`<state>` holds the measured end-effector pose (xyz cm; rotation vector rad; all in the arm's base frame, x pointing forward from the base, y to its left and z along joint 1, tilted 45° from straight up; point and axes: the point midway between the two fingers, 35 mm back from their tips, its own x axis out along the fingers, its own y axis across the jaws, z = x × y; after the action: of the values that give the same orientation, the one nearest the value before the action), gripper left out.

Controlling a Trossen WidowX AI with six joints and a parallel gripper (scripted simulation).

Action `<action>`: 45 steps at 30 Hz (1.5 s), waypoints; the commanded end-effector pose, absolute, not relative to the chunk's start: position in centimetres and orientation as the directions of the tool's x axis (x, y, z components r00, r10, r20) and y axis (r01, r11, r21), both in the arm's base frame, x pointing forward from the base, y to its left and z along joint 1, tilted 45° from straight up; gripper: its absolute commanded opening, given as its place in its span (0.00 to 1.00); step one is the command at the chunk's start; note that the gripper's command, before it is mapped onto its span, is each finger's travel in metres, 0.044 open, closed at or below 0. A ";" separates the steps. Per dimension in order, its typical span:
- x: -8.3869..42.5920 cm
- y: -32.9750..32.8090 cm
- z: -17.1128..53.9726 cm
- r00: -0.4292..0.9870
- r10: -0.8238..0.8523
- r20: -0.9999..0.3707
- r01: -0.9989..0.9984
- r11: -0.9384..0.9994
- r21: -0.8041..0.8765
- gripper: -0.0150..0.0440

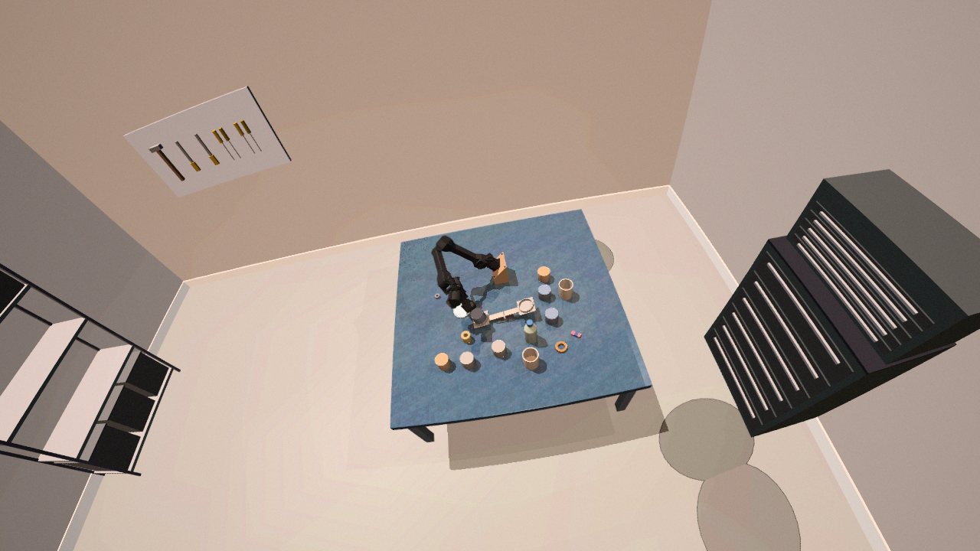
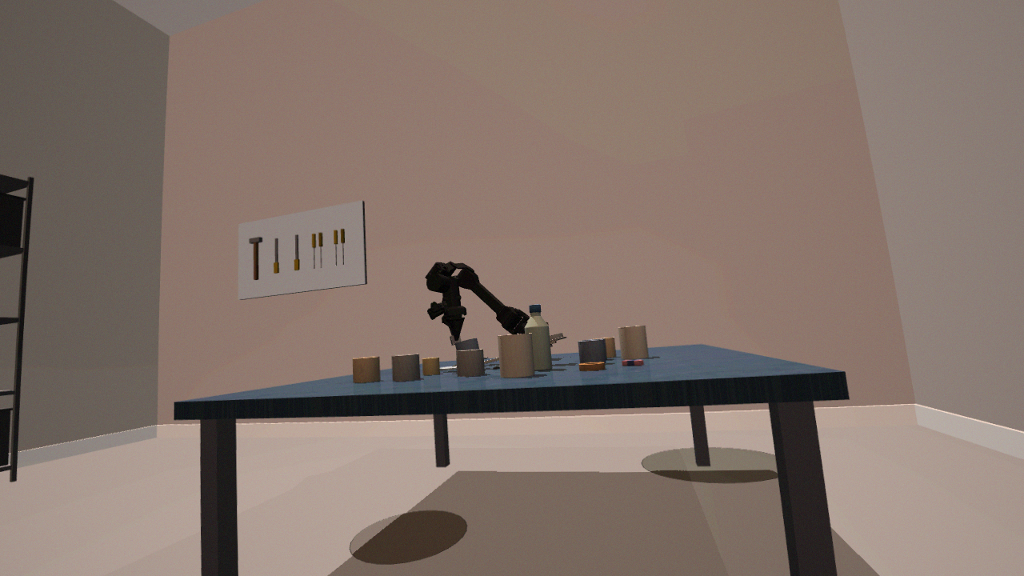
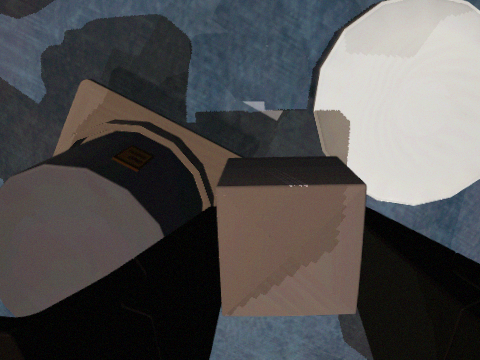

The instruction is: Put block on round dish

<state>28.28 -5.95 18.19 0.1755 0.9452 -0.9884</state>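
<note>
Wrist view shows the gripper (image 3: 290, 314) closed on the block (image 3: 290, 240), a brown cube held between the two dark fingers above the blue table (image 3: 267, 27). The round dish (image 3: 407, 100) is white and lies just beside the block, up and to the right, not yet under it. At the left, one cup (image 3: 74, 234) is on its end of the balance (image 3: 94, 114), close to the fingers. I judge the step in hand is carrying the block to the dish; the next move calls for a short shift over the dish, then lowering and opening, without touching this cup. The fingertips are hidden behind the block. In the top view the dish is mostly covered by the arm, and the lifted cup I perhaps cannot pick out among the similar cylinders.
</note>
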 end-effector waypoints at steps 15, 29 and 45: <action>24.5 -11.5 18.7 0.168 -0.690 -0.704 0.790 0.521 -0.323 0.25; 25.0 -13.9 16.4 0.169 -0.693 -0.701 0.790 0.521 -0.324 0.25; 25.4 -14.9 15.7 0.172 -0.697 -0.696 0.794 0.516 -0.321 0.43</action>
<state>25.35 -14.88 15.65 0.1250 0.9125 -1.0605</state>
